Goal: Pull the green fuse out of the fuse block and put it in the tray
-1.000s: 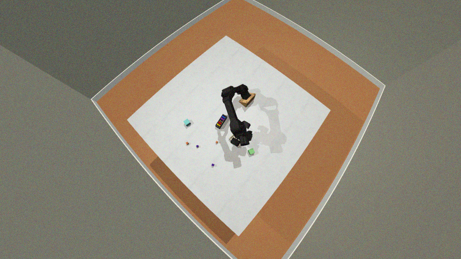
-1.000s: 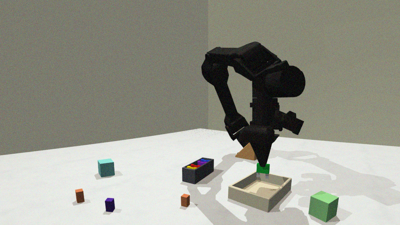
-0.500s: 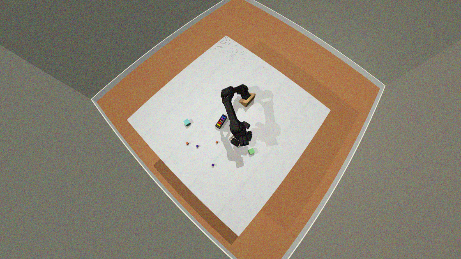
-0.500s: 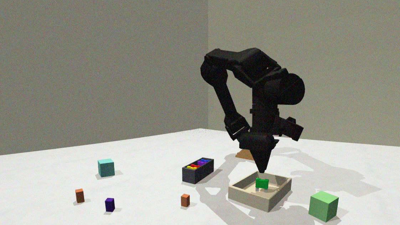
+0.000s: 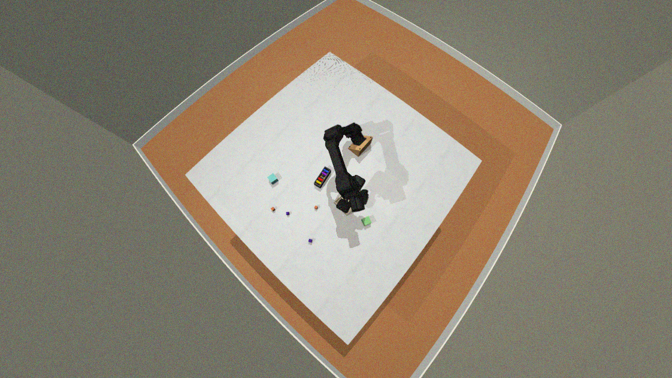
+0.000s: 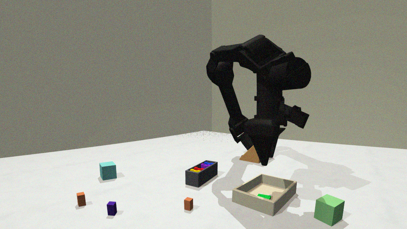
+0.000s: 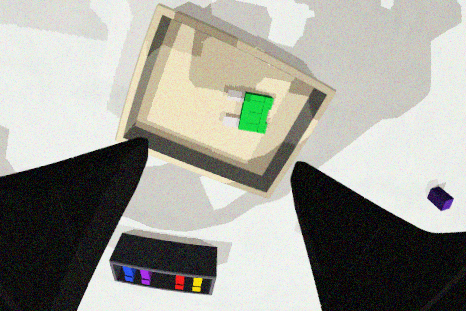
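Observation:
The green fuse (image 6: 264,196) (image 7: 256,112) lies flat on the floor of the beige tray (image 6: 258,204) (image 7: 155,51), apart from the fingers. My gripper (image 6: 264,162) (image 7: 221,160) (image 5: 349,203) is open and empty, hanging above the tray with its fingers spread wide. The dark fuse block (image 6: 199,178) (image 7: 167,253) (image 5: 321,177) stands to the left of the tray. It holds blue, purple, red and yellow fuses. The gripper is well clear of the block.
A green cube (image 6: 329,209) (image 5: 366,220) sits right of the tray. A teal cube (image 6: 107,170), two small orange blocks (image 6: 81,199) (image 6: 188,203) and a purple block (image 6: 111,208) (image 7: 440,197) lie to the left. A tan wedge (image 6: 250,155) holds the arm's base.

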`<action>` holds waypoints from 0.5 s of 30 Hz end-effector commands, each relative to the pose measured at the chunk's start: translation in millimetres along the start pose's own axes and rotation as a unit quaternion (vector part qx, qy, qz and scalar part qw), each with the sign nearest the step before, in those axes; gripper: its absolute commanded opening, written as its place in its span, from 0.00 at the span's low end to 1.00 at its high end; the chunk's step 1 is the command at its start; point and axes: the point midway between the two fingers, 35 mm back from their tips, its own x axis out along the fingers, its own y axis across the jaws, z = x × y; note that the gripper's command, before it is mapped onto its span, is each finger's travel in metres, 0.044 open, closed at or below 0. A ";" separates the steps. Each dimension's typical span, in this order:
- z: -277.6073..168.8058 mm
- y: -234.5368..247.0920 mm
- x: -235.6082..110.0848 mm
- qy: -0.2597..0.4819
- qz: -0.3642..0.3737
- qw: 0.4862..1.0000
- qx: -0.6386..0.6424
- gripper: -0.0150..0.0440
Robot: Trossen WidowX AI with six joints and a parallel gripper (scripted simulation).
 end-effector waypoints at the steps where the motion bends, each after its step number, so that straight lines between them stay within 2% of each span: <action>1: -0.1 0.6 -6.3 -0.001 0.003 1.000 0.002 0.81; 15: -0.9 0.9 -4.3 0.001 0.002 1.000 -0.001 0.81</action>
